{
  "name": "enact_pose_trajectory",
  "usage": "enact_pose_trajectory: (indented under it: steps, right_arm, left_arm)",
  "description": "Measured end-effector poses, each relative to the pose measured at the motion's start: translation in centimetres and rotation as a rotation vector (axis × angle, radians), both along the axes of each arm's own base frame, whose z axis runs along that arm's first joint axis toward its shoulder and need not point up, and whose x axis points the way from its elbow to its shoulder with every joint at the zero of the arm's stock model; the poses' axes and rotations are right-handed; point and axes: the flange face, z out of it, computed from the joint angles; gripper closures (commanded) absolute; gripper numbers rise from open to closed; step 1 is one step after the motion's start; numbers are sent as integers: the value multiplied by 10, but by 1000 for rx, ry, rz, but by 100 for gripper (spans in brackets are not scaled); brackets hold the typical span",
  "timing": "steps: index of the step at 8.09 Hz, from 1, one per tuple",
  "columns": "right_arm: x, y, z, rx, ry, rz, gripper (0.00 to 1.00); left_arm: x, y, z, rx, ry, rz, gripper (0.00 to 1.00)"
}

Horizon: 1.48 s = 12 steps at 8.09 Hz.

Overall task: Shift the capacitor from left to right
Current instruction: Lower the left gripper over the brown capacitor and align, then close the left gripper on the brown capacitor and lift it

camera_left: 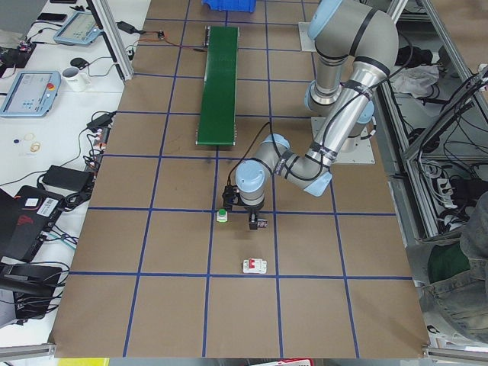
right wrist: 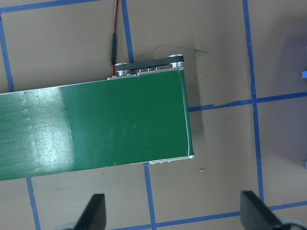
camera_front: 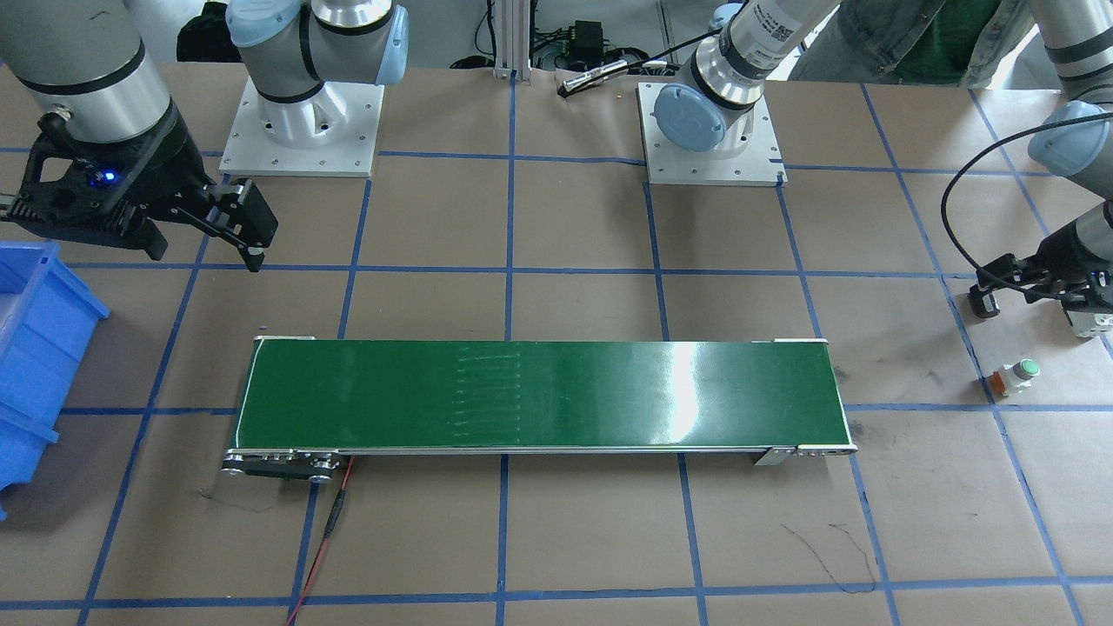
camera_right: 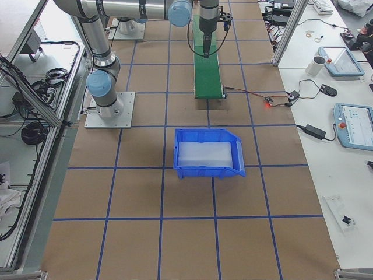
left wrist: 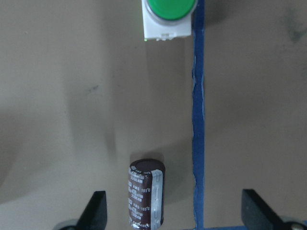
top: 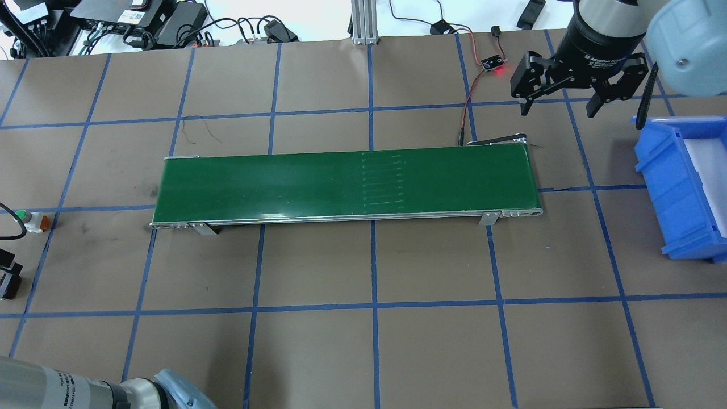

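1. You've got the capacitor [left wrist: 146, 191] lying on its side on the table [left wrist: 57, 96] at the robot's L end. It's well apart from the conveyor belt [top: 341, 182], w/ the green-cap button [left wrist: 169, 14] near it, farther out in the wrist view.
2. L gripper [left wrist: 172, 203]: low over the table, fingers spread wide. The capacitor sits below them, closer to one finger, and I see no contact. It's not pinched yet.
3. R gripper [top: 558, 108]: fingers spread, carrying nothing. It hangs above the far R end of the belt, next to the blue bin [top: 659, 182].
4. Progress, my read: early stage. The approach is still under way, and the grasp isn't done. The capacitor is on the L side, not on the belt or anywhere on the R.
5. Left for you, prob.: finish the approach, close on the capacitor, lift it, then get it across to the R. That's likely via the belt w/ the R gripper receiving, but the pics can't confirm it.
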Motion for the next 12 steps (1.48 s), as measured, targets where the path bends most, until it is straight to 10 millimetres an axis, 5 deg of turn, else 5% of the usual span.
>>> enact_pose_trajectory:
  steps: [4,7,12]
  right_arm:
    - [0,-1,-2,5,3,29,0]
    - [-1,-2,-1,-3,10,23,0]
    - [-2,-3,-3,-3,13,-1,0]
  left_arm:
    - [1,3,-28,16,23,-8,7]
    - [17,13,-30,12,1,-16,7]
    - [19,21,-35,57,-11,-18,38]
